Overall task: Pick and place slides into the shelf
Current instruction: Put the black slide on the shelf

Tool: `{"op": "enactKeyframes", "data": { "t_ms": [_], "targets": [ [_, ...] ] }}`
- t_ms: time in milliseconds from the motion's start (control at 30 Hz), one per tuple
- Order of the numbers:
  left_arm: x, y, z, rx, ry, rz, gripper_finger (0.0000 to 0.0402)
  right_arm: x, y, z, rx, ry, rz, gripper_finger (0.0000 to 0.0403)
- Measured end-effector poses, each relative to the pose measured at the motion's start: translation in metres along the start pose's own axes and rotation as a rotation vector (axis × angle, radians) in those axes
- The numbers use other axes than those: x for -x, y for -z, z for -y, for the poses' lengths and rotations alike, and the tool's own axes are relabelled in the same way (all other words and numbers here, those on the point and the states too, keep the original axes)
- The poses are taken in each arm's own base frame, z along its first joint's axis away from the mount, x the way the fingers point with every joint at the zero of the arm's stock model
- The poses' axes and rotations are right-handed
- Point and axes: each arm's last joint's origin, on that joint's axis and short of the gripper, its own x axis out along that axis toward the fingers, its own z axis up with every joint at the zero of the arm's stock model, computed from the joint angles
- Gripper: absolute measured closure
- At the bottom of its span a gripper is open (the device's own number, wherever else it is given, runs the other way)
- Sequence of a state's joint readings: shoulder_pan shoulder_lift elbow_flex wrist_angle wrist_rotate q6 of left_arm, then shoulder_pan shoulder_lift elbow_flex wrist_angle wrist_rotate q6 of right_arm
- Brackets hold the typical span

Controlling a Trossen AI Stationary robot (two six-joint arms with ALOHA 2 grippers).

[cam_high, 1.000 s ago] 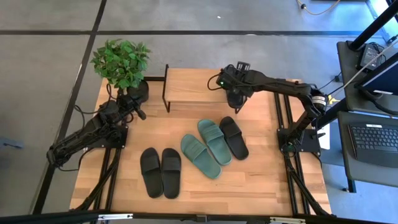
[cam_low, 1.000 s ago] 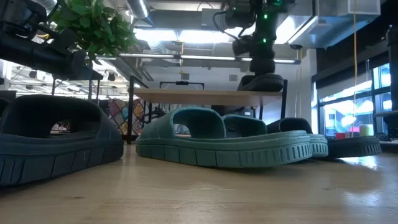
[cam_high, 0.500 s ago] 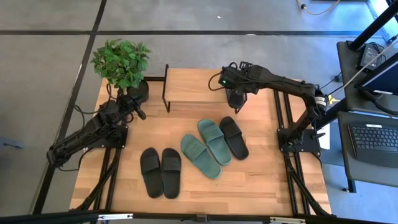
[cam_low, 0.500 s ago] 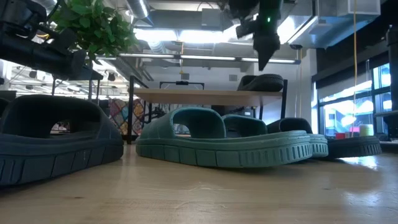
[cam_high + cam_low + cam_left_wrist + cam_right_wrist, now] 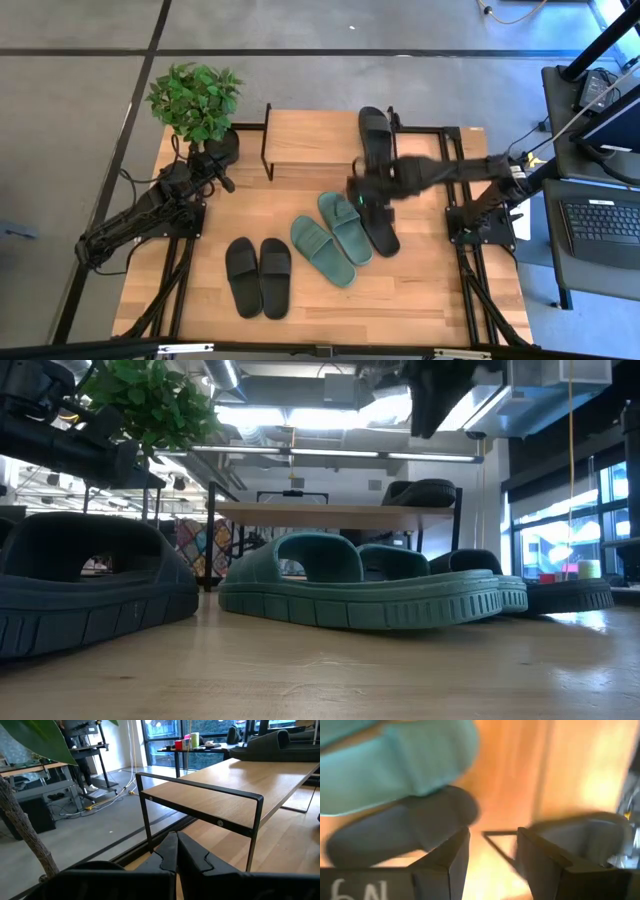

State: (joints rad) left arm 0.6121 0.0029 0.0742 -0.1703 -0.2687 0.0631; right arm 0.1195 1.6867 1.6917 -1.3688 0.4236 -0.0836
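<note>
A black slide [image 5: 373,133] lies on the right end of the shelf's [image 5: 310,140] wooden top board, also seen in the low view as the slide [image 5: 425,492] on the board [image 5: 330,512]. On the table lie the green pair [image 5: 335,238], a single black slide [image 5: 382,228] beside it and a black pair [image 5: 258,277]. My right gripper [image 5: 362,192] is open and hovers above the far end of the single black slide [image 5: 395,832]. My left gripper [image 5: 176,836] is shut and waits by the plant pot, pointing at the shelf [image 5: 225,795].
A potted plant [image 5: 195,100] stands at the table's far left corner, next to the shelf's left end. The shelf top's left and middle part is bare wood. Bare tabletop lies near the right edge [image 5: 430,270].
My right gripper let go of the black slide on the shelf top's right end and rose off it. It then swung toward the table's near edge, over the single black slide beside the green pair. The placed slide stayed on the shelf.
</note>
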Motion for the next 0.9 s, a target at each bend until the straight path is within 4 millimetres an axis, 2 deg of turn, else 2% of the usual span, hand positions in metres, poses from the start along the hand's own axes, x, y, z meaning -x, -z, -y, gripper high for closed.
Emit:
{"op": "enactKeyframes", "data": {
  "t_ms": [167,433,667,900],
  "targets": [
    [0.0,0.0,0.0,0.0,0.0,0.0,0.0401,-0.007,0.004,-0.048,0.05,0.008,-0.008,0.0236],
    [0.0,0.0,0.0,0.0,0.0,0.0,0.0401,-0.056,0.031,-0.103,0.172,0.046,-0.085,0.0236],
    [0.0,0.0,0.0,0.0,0.0,0.0,0.0401,-0.091,0.044,-0.117,0.187,0.188,-0.034,0.0236],
    [0.0,0.0,0.0,0.0,0.0,0.0,0.0401,-0.103,0.055,-0.122,0.192,0.182,-0.064,0.0236]
  ]
}}
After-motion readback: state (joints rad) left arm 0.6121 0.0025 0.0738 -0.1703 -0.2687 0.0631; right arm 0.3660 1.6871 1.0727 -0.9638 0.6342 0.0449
